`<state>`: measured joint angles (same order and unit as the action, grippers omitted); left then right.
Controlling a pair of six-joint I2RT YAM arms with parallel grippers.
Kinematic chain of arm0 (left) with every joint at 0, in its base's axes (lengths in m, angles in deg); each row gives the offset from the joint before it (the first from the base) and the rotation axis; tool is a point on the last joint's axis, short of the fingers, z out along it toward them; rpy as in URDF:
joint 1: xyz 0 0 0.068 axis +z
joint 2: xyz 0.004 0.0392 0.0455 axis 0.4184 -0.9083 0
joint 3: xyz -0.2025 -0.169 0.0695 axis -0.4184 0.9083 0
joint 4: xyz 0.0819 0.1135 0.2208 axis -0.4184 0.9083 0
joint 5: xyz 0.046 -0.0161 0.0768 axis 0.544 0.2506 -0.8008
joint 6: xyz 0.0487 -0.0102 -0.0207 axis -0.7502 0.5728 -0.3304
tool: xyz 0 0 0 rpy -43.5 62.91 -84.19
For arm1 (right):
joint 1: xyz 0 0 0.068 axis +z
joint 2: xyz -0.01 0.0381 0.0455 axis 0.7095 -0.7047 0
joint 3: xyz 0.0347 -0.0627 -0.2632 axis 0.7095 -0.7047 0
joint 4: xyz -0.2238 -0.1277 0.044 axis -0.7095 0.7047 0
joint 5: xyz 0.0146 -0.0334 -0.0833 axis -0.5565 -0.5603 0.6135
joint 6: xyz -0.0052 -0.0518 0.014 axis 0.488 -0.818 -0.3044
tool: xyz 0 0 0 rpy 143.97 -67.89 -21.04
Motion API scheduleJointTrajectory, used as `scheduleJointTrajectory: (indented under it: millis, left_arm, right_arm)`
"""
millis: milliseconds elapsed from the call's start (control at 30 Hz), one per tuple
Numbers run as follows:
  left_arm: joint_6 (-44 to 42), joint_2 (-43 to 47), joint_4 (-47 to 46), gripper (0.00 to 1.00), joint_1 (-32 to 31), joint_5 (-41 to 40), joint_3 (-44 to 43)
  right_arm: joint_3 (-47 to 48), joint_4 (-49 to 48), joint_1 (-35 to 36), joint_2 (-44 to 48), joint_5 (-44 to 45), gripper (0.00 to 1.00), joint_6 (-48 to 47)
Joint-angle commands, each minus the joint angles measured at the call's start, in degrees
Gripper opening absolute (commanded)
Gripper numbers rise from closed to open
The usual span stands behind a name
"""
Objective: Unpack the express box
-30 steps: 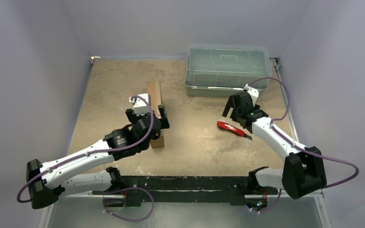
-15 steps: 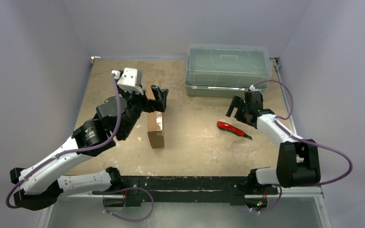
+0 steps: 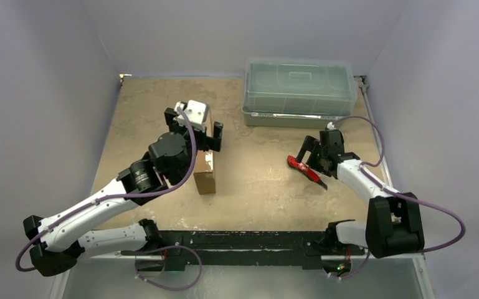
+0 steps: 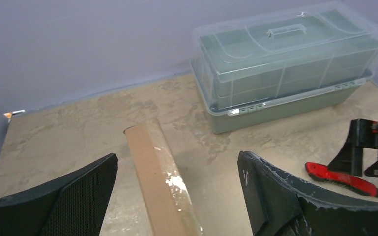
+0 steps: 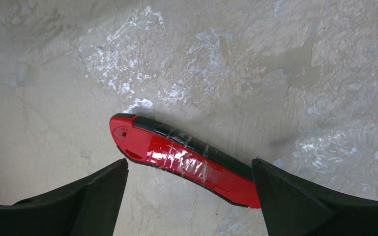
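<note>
The express box (image 3: 204, 175) is a brown cardboard mailer standing on its long edge left of centre; its taped top edge shows in the left wrist view (image 4: 152, 182). My left gripper (image 3: 194, 131) is open, high up and short of the box's far end, with a finger on either side and no contact (image 4: 177, 158). A red utility knife (image 3: 303, 168) lies flat on the table at the right. My right gripper (image 3: 313, 156) is open, low over the knife. In the right wrist view the knife (image 5: 177, 155) lies between the open gripper's (image 5: 189, 166) fingers, ungripped.
A translucent grey-green plastic bin (image 3: 299, 90) with its lid shut stands at the back right, also in the left wrist view (image 4: 285, 59). Walls close the table on the left, back and right. The arm bases sit along the near edge.
My left gripper rose off the box, swung back-left, and has come back toward the box, still high and short of its far end. My right gripper has dropped and moved closer over the knife. The box stays on its edge.
</note>
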<state>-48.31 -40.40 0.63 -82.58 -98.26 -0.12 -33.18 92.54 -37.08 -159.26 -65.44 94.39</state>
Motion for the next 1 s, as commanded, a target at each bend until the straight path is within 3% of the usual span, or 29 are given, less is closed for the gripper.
scheduleJointTrajectory:
  millis: [0, 133, 200, 300, 533, 700, 867, 967]
  left_arm:
    - [-4.58, 5.05, -5.90, 0.90, 0.34, -4.75, 2.43]
    - [-5.57, 7.66, -7.24, 0.88, 0.44, -8.00, 5.57]
    - [-5.62, 8.98, -7.26, 0.87, 0.56, -8.33, 6.71]
    - [-5.71, 11.18, -8.46, 0.86, 1.36, -8.28, 8.40]
    - [-1.63, 14.05, -9.04, 0.86, 9.03, -2.44, 10.74]
    - [0.88, 12.67, -8.55, 0.85, 16.11, 3.68, 11.83]
    - [2.06, 11.19, -7.59, 0.82, 17.63, 6.58, 11.31]
    - [2.42, 11.57, -8.21, 0.82, 18.21, 6.94, 11.73]
  right_arm:
    - [1.29, 3.87, -0.17, 2.79, 4.53, 0.99, 9.55]
    - [0.73, 3.14, -0.23, 5.54, 5.46, 0.99, 13.73]
    - [0.58, -2.01, -0.07, 5.09, 0.32, 0.98, 6.90]
    - [3.35, -1.02, 2.26, 1.04, -1.68, 0.97, 2.17]
    - [8.86, 3.07, 11.55, -8.49, 10.62, 0.88, -0.04]
    - [9.72, 2.97, 13.77, -12.02, 15.00, 0.75, -0.92]
    - [9.58, 3.69, 17.54, -11.99, 19.83, 0.67, -0.38]
    - [9.00, 3.29, 17.67, -11.06, 19.18, 0.55, -0.14]
